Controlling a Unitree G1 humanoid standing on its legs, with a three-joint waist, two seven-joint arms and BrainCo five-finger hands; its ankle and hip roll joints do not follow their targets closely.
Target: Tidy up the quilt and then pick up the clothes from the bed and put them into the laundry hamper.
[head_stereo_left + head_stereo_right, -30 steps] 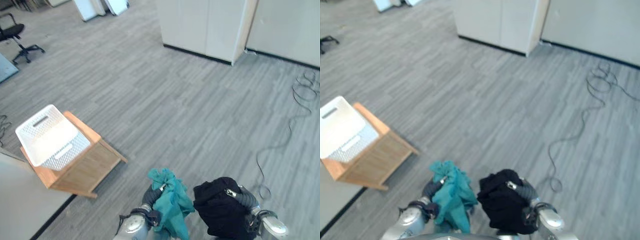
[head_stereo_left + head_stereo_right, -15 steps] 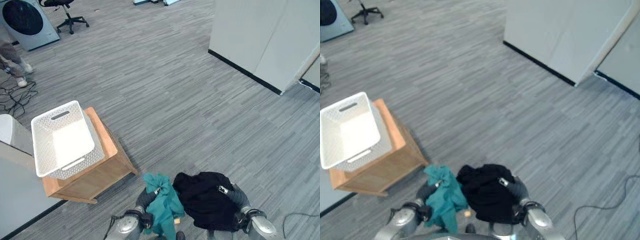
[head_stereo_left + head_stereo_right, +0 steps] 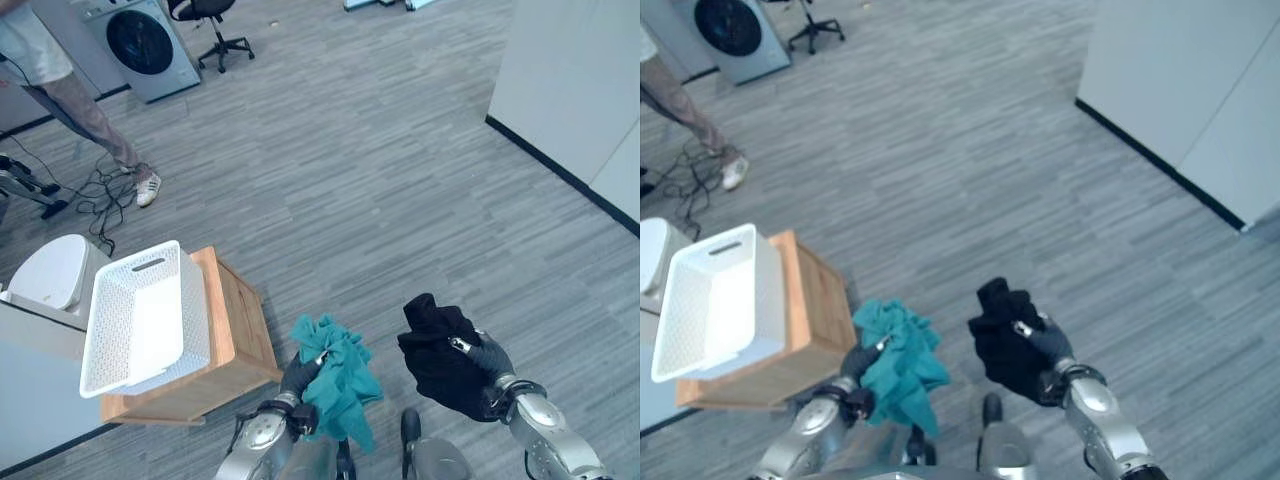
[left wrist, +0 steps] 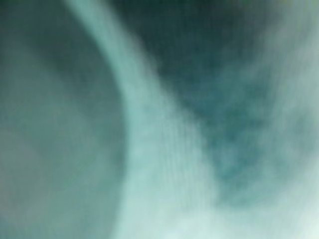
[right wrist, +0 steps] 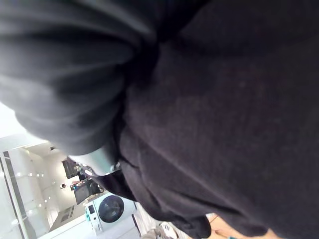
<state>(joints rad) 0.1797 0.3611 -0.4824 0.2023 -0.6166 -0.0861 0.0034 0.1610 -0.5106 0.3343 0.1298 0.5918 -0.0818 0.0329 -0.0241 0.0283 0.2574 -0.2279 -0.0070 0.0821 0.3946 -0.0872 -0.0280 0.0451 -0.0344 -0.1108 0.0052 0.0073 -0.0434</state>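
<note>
My left hand (image 3: 298, 377) is clamped on the teal garment (image 3: 338, 379), my right hand (image 3: 486, 358) on the black garment (image 3: 438, 356); the white hamper (image 3: 140, 318) sits apart on a wooden stand (image 3: 238, 330). The trailing teal cloth could snag the hamper's rim and spill outside.

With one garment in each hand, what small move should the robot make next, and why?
Probably step left toward the white perforated plastic hamper on the wooden stand: the left hand grips the teal cloth, the right hand the black garment, both beside the hamper, not above it.
</note>
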